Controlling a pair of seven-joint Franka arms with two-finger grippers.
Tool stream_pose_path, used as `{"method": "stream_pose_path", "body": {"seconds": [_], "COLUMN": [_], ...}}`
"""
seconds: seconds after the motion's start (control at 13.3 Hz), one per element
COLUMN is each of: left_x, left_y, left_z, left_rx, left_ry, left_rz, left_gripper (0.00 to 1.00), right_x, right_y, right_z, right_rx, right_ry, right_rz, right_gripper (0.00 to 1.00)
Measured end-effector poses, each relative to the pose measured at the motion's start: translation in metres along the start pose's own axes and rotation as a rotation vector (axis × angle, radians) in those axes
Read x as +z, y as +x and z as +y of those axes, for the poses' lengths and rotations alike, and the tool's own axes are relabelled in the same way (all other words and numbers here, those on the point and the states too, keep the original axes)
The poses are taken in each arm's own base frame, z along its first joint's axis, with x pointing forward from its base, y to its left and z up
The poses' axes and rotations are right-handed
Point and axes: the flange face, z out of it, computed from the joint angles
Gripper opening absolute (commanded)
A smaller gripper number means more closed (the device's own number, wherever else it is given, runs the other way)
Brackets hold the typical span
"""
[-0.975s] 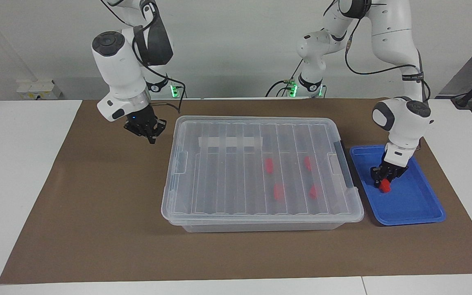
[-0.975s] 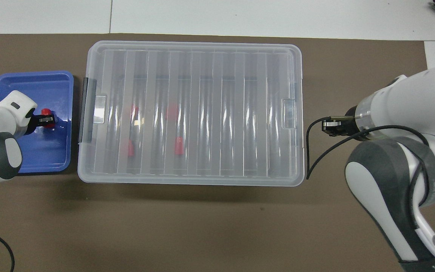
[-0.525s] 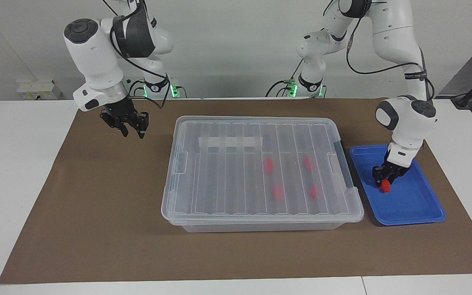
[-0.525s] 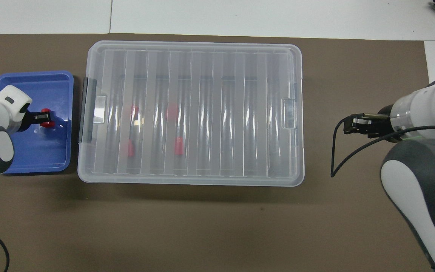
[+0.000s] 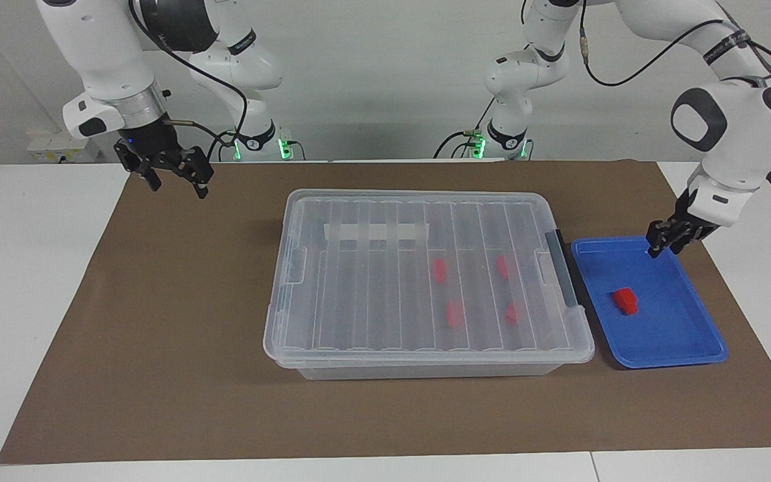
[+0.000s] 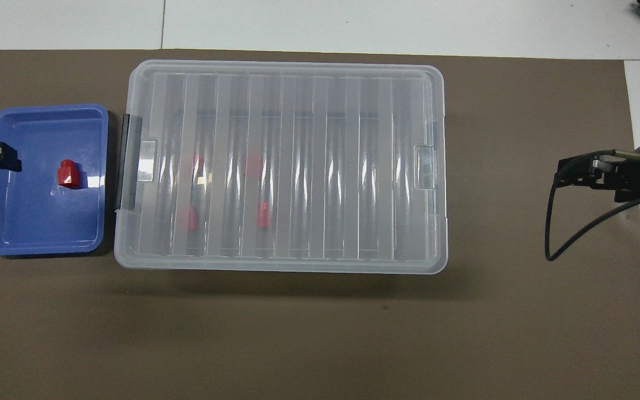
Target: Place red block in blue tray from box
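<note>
One red block (image 5: pixel 624 300) lies loose in the blue tray (image 5: pixel 666 328), which sits beside the box's black latch end. In the overhead view the block (image 6: pixel 68 173) lies near the middle of the tray (image 6: pixel 36 222). My left gripper (image 5: pixel 665 246) is open and empty, raised high over the block in the tray; it also shows in the overhead view (image 6: pixel 14 158). The clear box (image 5: pixel 372 281) has its ribbed lid on, and several red blocks (image 5: pixel 454 312) show through it. My right gripper (image 5: pixel 179 189) is open and empty, raised over the mat at the right arm's end.
A brown mat (image 5: pixel 158 348) covers the table under the box and tray. A white glare strip (image 5: pixel 377 232) shows on the lid. The black latch (image 5: pixel 563 268) faces the tray. A cable (image 6: pixel 553 222) loops from the right wrist.
My left gripper let go of the red block and rose almost straight up; the block stays in the tray. My right gripper rose and pulled away from the box.
</note>
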Motion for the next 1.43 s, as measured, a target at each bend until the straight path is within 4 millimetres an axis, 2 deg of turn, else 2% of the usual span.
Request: {"method": "stream_pose_path", "body": {"seconds": [0.07, 0.15, 0.22, 0.3, 0.6, 0.9, 1.05, 1.27, 1.43], "left_x": [-0.018, -0.034, -0.049, -0.062, -0.1, -0.106, -0.114, -0.137, -0.138], "left_y": [-0.007, -0.013, -0.02, -0.026, -0.047, -0.051, -0.059, -0.071, -0.075], "left_z": [0.007, 0.014, 0.021, 0.025, 0.034, 0.044, 0.058, 0.086, 0.096], "left_rx": [0.01, 0.02, 0.03, 0.036, 0.05, 0.066, 0.09, 0.131, 0.15], "left_ry": [0.002, 0.005, 0.007, 0.01, 0.019, 0.019, 0.02, 0.024, 0.023], "left_rz": [-0.001, 0.001, 0.005, 0.012, 0.037, 0.037, 0.006, -0.03, -0.074], "left_gripper": [0.52, 0.61, 0.89, 1.0, 1.0, 1.0, 1.0, 1.0, 1.0], "right_x": [-0.007, -0.013, -0.017, -0.018, -0.012, -0.007, -0.007, -0.007, -0.007], "right_y": [0.002, 0.006, 0.008, 0.01, 0.01, 0.008, 0.008, 0.008, 0.008], "right_z": [0.0, 0.0, 0.0, -0.001, -0.001, -0.002, -0.002, -0.002, -0.003], "right_rx": [-0.001, -0.001, -0.001, -0.001, -0.049, -0.06, -0.06, -0.061, -0.063], "right_ry": [-0.006, -0.008, -0.009, -0.011, -0.019, -0.024, -0.024, -0.024, -0.024], "right_rz": [0.001, 0.002, -0.001, -0.007, -0.04, -0.062, -0.063, -0.063, -0.063], "right_gripper": [1.0, 0.99, 0.99, 0.99, 1.0, 1.0, 1.0, 1.0, 1.0]}}
